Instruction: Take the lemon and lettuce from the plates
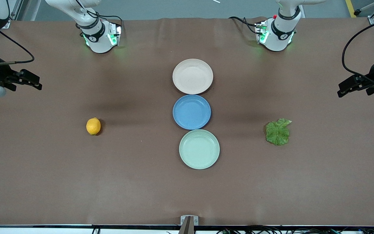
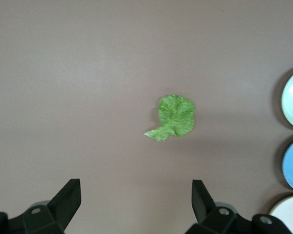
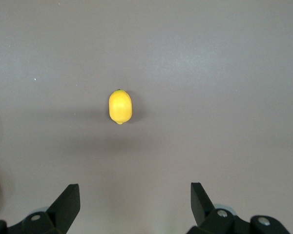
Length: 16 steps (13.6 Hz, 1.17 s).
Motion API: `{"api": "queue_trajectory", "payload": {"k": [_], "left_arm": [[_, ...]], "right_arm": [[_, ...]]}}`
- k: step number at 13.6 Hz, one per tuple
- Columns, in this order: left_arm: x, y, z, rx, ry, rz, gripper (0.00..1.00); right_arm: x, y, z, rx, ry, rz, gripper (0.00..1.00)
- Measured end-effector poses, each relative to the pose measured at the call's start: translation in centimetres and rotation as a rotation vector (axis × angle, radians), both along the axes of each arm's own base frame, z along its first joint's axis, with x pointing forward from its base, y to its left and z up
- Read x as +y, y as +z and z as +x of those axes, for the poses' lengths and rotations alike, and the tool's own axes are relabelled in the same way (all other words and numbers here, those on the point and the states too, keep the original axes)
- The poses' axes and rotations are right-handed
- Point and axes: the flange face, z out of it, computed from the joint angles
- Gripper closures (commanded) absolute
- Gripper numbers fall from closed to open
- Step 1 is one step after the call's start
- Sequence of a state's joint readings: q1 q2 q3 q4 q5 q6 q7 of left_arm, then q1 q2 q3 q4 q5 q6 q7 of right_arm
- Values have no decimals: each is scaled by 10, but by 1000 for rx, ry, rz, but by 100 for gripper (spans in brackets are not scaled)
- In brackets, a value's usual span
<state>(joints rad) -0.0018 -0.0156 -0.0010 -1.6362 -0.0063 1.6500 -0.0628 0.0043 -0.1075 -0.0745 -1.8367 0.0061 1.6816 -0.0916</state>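
Front view: the small smooth yellow lemon and crinkled green lettuce leaf lie on bare brown table, both off the empty beige-pink plate and mint-green plate.

Left wrist view: the left gripper hangs spread wide above the lettuce; the thin leaf could slip between closing fingers.

Right wrist view: the right gripper, also released, hangs above the lemon, which could roll if nudged off-centre.

A: Where does the front view sit?

B: High, facing the arm bases, taking in the whole table and the three plates in a row.

A: And the wrist views?

B: Each looks straight down from well above the cloth. The left one has the lettuce centred and plate edges at its rim; the right one the lemon. The front view shares both: lettuce, lemon.
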Motion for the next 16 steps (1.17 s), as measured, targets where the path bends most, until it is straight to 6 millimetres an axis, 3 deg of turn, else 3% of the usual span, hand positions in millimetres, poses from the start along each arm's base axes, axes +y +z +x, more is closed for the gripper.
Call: {"api": "queue_trajectory", "payload": {"k": [6,13,16], "left_arm": [[6,15,-15,-21,20,-45,0],[7,13,-14,-19,25,-57,0],[4,12,-4,-26,18,-56,0]], "right_arm": [[9,6,2,-14,18,-4,0],[11,11,4,-33,34,-6,0],[16,13,5,-44,49,-7,0]]}}
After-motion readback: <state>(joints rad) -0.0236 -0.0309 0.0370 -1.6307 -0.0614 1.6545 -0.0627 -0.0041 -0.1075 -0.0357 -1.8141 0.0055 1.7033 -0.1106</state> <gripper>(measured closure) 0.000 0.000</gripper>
